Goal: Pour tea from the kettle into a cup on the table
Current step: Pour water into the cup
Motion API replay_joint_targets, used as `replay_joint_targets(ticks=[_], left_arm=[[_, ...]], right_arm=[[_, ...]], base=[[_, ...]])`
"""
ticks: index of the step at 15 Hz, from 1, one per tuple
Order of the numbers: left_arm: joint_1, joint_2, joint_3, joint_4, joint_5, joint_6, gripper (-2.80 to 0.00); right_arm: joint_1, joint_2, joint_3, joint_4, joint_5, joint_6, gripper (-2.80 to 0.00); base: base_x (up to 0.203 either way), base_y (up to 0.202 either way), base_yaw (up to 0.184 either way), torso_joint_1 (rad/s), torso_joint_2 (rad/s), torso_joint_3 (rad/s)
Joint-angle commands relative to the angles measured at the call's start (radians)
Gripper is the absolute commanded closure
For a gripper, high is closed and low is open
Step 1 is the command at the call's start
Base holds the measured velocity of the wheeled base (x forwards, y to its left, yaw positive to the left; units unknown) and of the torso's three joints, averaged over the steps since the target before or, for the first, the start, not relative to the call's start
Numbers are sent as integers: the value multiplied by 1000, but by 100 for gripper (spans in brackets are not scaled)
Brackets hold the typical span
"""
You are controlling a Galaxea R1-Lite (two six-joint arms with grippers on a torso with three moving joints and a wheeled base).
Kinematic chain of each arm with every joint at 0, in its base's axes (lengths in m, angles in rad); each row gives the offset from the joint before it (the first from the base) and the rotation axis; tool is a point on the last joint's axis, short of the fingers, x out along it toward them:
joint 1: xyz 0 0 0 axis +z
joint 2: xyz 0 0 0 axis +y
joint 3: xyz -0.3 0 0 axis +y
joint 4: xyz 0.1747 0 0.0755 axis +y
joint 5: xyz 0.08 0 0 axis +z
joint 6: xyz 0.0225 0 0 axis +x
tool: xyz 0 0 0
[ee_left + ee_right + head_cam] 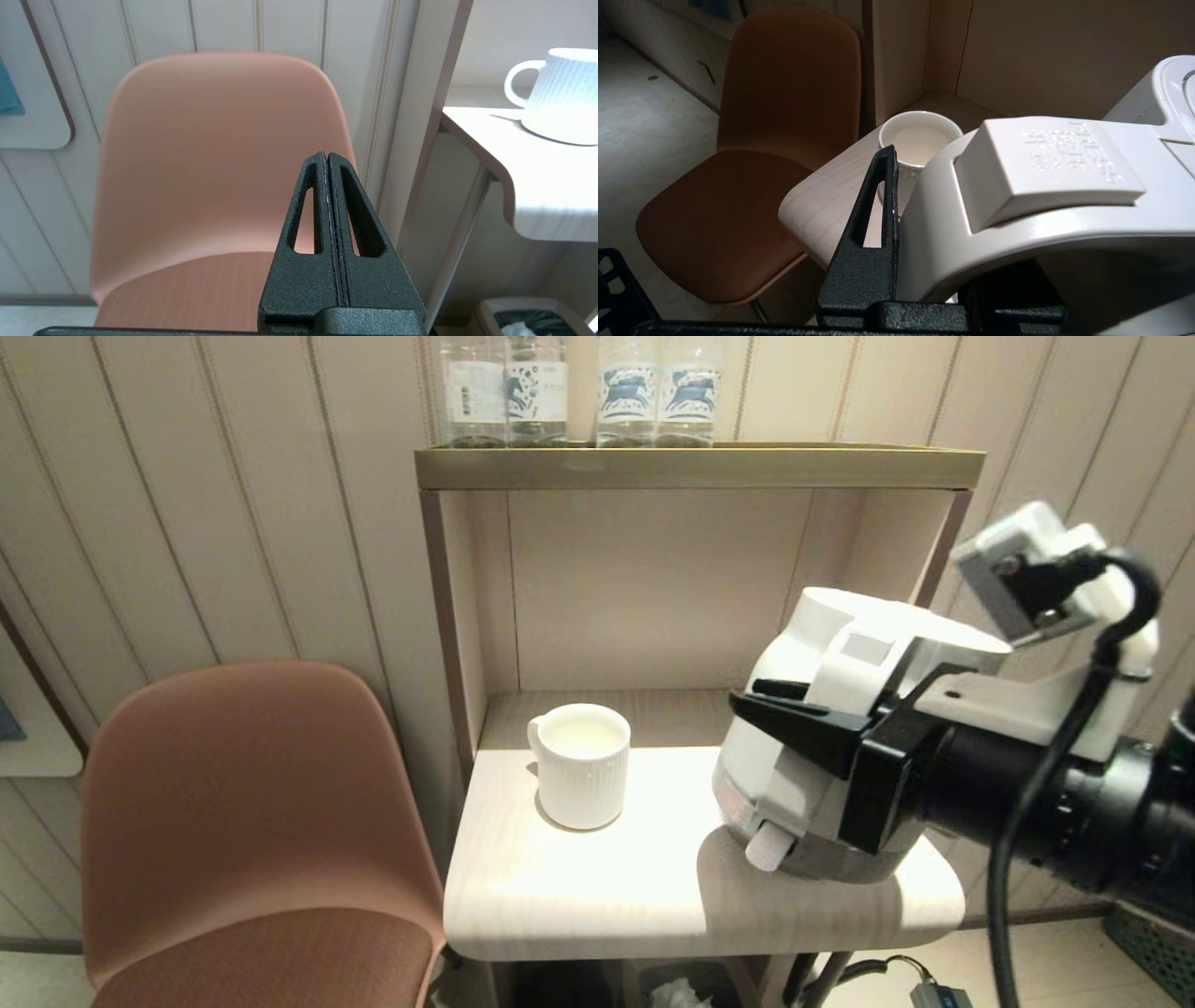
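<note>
The white kettle (840,616) is over the right end of the table (597,887), tilted with its top leaning away from the cup (581,763). Its grey bottom edge is close to the tabletop. My right gripper (803,728) is shut on the kettle's loop handle (1017,210); one black finger (878,200) presses its side and the other is hidden behind it. The ribbed white cup (920,140) stands upright left of the kettle, empty. My left gripper (327,156) is shut on nothing, low beside the chair, left of the table (537,186).
A brown chair (252,821) stands close against the table's left side. The shelf unit's brown frame (448,616) rises behind the table, with clear water bottles (579,392) on top. A bin (528,317) sits under the table.
</note>
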Motion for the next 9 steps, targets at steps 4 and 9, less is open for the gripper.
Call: replay_joint_targets(ticks=[4,9], left_arm=[[0,0,0,-1,0,0,0],[0,0,0,-1,0,0,0]], right_arm=[[3,-46,-62,67,1,-1,0],[8,-46,-91,128,2,-7,0]], base=[[0,0,0,0,0,0],[0,0,0,0,0,0]])
